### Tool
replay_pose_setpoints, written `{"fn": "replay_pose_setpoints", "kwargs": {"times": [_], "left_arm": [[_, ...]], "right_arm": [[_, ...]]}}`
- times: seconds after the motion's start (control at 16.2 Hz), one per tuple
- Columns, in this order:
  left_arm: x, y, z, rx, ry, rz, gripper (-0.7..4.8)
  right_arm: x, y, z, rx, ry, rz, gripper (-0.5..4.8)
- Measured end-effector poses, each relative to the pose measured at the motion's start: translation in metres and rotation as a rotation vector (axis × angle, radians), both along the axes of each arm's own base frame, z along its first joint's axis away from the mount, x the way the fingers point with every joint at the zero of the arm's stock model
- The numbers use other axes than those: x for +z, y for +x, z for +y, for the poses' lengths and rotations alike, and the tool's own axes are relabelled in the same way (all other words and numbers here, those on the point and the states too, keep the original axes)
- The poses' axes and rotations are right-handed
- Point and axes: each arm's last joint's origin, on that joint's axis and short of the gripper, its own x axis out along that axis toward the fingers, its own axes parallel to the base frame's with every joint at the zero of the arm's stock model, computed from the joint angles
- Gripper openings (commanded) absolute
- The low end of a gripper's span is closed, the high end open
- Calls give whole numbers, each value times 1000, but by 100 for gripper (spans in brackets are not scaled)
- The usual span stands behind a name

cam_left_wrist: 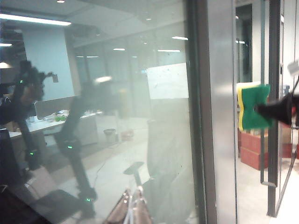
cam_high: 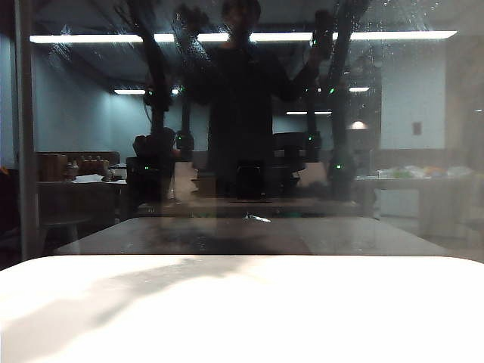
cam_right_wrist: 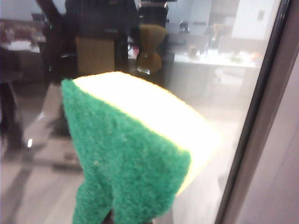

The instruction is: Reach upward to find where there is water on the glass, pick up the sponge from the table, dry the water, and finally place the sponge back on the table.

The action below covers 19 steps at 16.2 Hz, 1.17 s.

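Note:
The sponge [cam_right_wrist: 126, 154] fills the right wrist view, green scouring face towards the camera and yellow foam behind it, held up close to the glass [cam_right_wrist: 32, 140]. My right gripper is shut on it and hidden under it there. In the left wrist view the same sponge [cam_left_wrist: 252, 106] hangs beyond the frame bar [cam_left_wrist: 201, 116], pinched at its waist by the dark right gripper [cam_left_wrist: 268, 110]. My left gripper [cam_left_wrist: 133, 205] is raised in front of the glass [cam_left_wrist: 117, 93], fingers together and empty. Faint streaks and specks [cam_high: 98, 34] mark the upper pane. Neither arm shows directly in the exterior view.
The white table [cam_high: 242, 318] spans the foreground, with a soft shadow on its left part. The glass [cam_high: 423, 113] rises right behind it, with a dark vertical bar [cam_high: 26, 128] at the left. The pane mirrors two raised arms, a dark figure and ceiling lights.

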Motion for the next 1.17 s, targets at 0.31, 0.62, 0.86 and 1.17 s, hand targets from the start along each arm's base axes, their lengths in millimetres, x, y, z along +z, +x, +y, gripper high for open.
{"fn": "replay_pose_setpoints", "kwargs": {"times": [0.31,0.62,0.86,1.17], "left_arm": [[-7,-7,3,125,13,48,-6],[-16,-34,10,424,56,100,-6],[-29,-60,13,492,67,111,-6],[-78,-85,20,689,50,196,-6]], "right_arm": [[-58,-30,3,5,8,49,-9],[-109,-43,4,20,24,106,-9],[-140,-51,5,23,53,107,-9],[-165,-56,6,32,74,111,-9]]}}
